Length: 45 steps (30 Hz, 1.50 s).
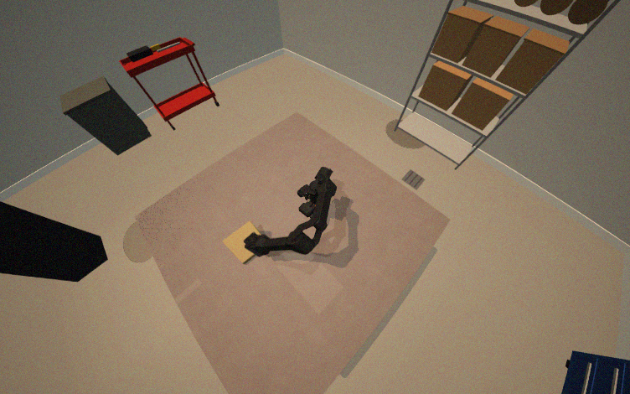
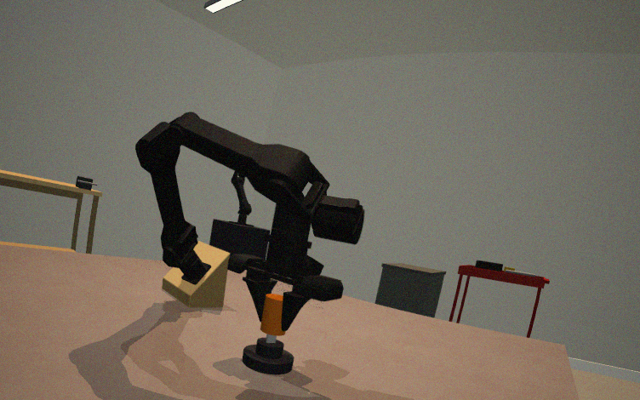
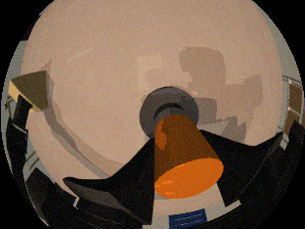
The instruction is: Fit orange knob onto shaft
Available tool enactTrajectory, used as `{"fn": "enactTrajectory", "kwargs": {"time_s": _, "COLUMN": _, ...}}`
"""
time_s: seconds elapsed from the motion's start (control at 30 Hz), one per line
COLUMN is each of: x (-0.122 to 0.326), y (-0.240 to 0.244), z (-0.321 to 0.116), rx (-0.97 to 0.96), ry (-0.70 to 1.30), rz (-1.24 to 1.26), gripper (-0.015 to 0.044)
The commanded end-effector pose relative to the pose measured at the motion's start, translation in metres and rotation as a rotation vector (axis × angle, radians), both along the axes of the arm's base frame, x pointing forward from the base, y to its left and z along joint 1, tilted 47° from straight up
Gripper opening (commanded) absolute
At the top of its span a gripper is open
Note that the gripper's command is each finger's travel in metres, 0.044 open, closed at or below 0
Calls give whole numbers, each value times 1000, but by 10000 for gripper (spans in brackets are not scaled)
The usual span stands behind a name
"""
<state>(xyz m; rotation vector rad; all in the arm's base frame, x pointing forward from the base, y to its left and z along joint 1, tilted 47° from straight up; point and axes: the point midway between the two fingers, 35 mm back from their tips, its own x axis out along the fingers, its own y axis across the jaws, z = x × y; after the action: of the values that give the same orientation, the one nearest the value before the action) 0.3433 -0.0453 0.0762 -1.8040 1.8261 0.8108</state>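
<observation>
Seen from the top, with twelve o'clock at the upper edge, the arm [image 1: 302, 243] [image 2: 218, 144] has its foot on the block [image 1: 238, 241] [image 2: 217, 277] [image 3: 36, 85], which stands on the table [image 1: 259, 156] [image 2: 412, 357] [image 3: 122, 49] at nine from the middle. Beyond the table, the cabinet [image 1: 107, 117] [image 2: 409, 290] is at ten, the trolley [image 1: 185, 103] [image 2: 501, 277] at eleven, and the rack [image 1: 435, 137] between one and two. In the exterior view, the knob [image 2: 272, 313] [image 3: 188, 147] is at twelve above the pedestal [image 2: 268, 362] [image 3: 152, 105]
</observation>
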Motion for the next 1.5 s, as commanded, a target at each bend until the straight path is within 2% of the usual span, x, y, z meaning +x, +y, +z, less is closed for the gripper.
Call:
{"fn": "enactTrajectory", "kwargs": {"time_s": 0.0, "x": 3, "y": 1, "z": 0, "rx": 2, "ry": 15, "rz": 24, "gripper": 0}}
{"fn": "enactTrajectory", "kwargs": {"time_s": 0.57, "x": 1, "y": 2, "z": 1, "rx": 2, "ry": 15, "rz": 24, "gripper": 0}}
{"fn": "enactTrajectory", "kwargs": {"time_s": 0.83, "x": -3, "y": 2, "z": 2, "rx": 12, "ry": 169, "rz": 166, "gripper": 0}}
{"fn": "enactTrajectory", "kwargs": {"time_s": 1.47, "x": 2, "y": 1, "z": 1, "rx": 11, "ry": 168, "rz": 166, "gripper": 0}}
